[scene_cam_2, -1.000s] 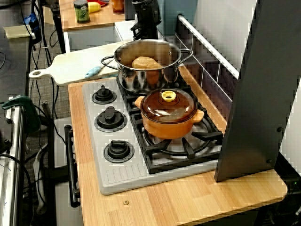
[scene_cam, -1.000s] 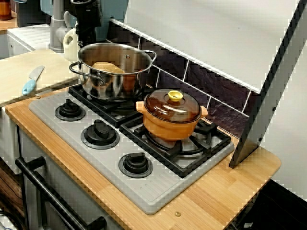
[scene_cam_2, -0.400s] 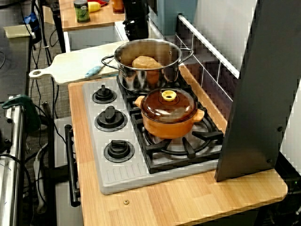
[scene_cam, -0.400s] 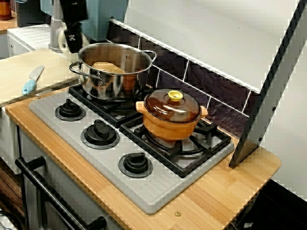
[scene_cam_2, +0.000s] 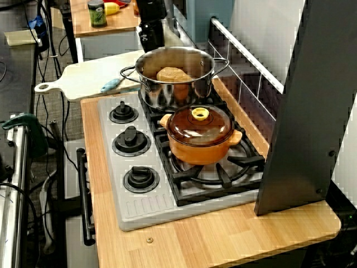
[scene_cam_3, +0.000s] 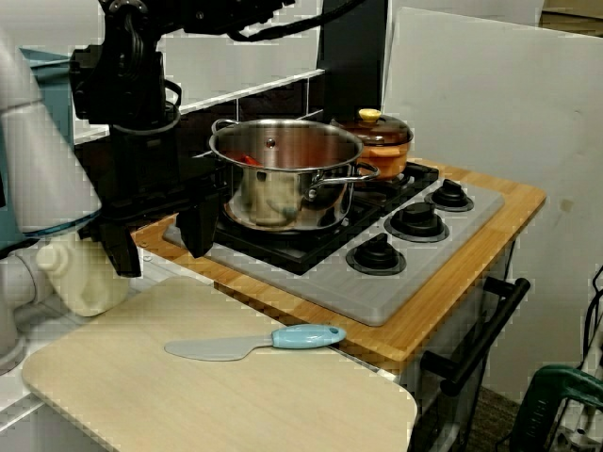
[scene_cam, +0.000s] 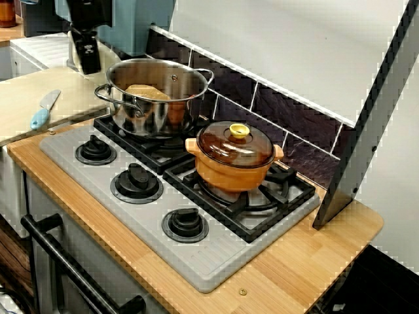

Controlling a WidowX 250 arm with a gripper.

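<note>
Seen from the side, a white jug (scene_cam_3: 83, 282) leans at the far left, behind a pale cutting board (scene_cam_3: 141, 395). Just right of the jug, the black gripper (scene_cam_3: 160, 240) hangs near the board's far edge, pointing down. Its 2 fingers (scene_cam_3: 121, 250) are spread wide with nothing between them. A knife with a light blue handle (scene_cam_3: 254, 343) lies flat on the board, nearer the front. Right of the gripper, close to it but not touching, the steel pot (scene_cam_3: 283, 179) sits on the black grate of the stove (scene_cam_3: 311, 282). In the view from above, a tan lump (scene_cam: 147, 92) lies inside this pot. Further right, an orange pot (scene_cam_3: 382, 143) with a brown glass lid stands on the next burner, just beside the steel pot. 3 black knobs (scene_cam_3: 377, 254) line the stove's grey front strip.
</note>
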